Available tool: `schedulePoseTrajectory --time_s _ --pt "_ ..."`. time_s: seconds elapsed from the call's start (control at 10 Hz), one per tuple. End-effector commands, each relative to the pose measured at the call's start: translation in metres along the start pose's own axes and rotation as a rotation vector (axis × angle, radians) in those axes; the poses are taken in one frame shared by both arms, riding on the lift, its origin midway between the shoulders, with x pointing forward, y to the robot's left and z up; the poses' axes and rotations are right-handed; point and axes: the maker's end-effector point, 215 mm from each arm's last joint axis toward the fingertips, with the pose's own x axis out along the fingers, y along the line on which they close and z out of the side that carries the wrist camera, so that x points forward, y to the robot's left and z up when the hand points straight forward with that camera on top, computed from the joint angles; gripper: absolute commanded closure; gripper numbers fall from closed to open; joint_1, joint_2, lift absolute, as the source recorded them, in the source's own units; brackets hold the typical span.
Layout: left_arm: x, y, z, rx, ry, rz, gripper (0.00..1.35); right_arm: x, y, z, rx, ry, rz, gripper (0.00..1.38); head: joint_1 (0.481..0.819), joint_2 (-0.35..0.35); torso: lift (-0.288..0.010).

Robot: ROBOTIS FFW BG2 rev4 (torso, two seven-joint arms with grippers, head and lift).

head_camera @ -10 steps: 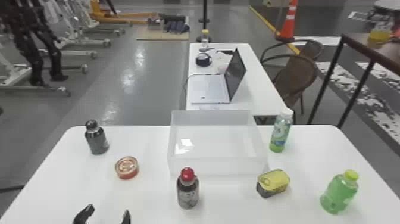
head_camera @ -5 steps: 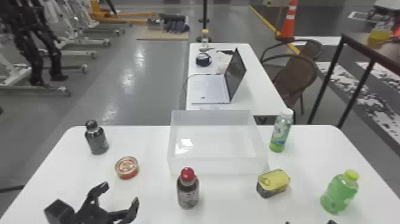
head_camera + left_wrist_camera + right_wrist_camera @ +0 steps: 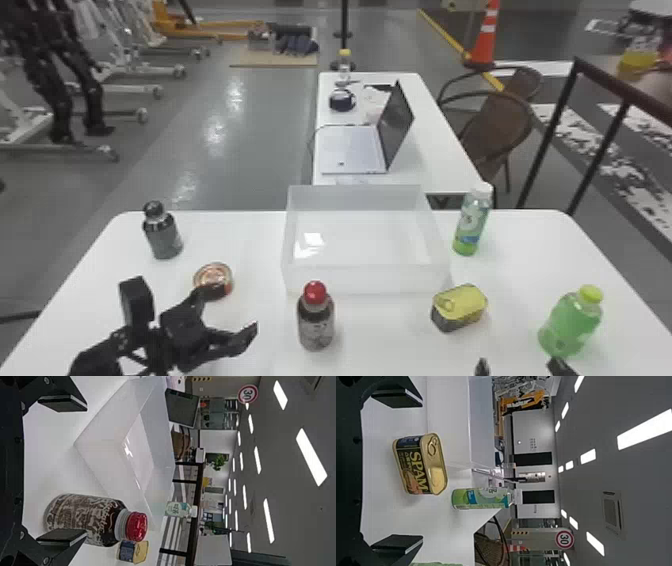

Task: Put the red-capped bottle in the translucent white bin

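Brings left gripper (image 3: 228, 310), spread apart, nearer red-capped bottle (image 3: 316, 320), to its nine o'clock; holds right gripper (image 3: 520, 368), likewise apart, at four.

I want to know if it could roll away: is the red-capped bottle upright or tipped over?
Upright: the red-capped bottle stands base-down on the white table, with its red cap at the top.

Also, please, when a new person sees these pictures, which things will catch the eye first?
Probably the bright red cap of the bottle, standing just in front of the big translucent white bin on the table. Next may be the robot's black left hand, open at the left of that bottle. At the right side of the table, the bright green drink bottle also stands out.
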Motion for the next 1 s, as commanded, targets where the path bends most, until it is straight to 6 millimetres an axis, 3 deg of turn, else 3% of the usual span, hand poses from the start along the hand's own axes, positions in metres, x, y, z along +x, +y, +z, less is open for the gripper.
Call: schedulePoseTrajectory --time_s 0.0,0.3,0.7,0.9 --pt "0.012 -0.004 -0.001 -0.038 0.026 -0.055 0.18 0.000 0.000 -0.001 0.001 0.000 -0.001 0.09 0.549 0.000 -0.100" --pt "0.030 -0.020 -0.002 -0.070 0.034 -0.146 0.18 0.004 0.000 0.002 0.000 -0.010 -0.001 0.09 0.549 0.000 -0.100" --pt "0.059 -0.016 -0.001 0.000 -0.033 -0.089 0.19 0.017 0.000 0.015 0.002 -0.053 0.007 0.09 0.549 0.000 -0.100" --pt "0.064 -0.026 -0.016 -0.034 -0.025 -0.061 0.19 0.019 0.000 0.017 0.003 -0.061 0.011 0.09 0.549 0.000 -0.100"
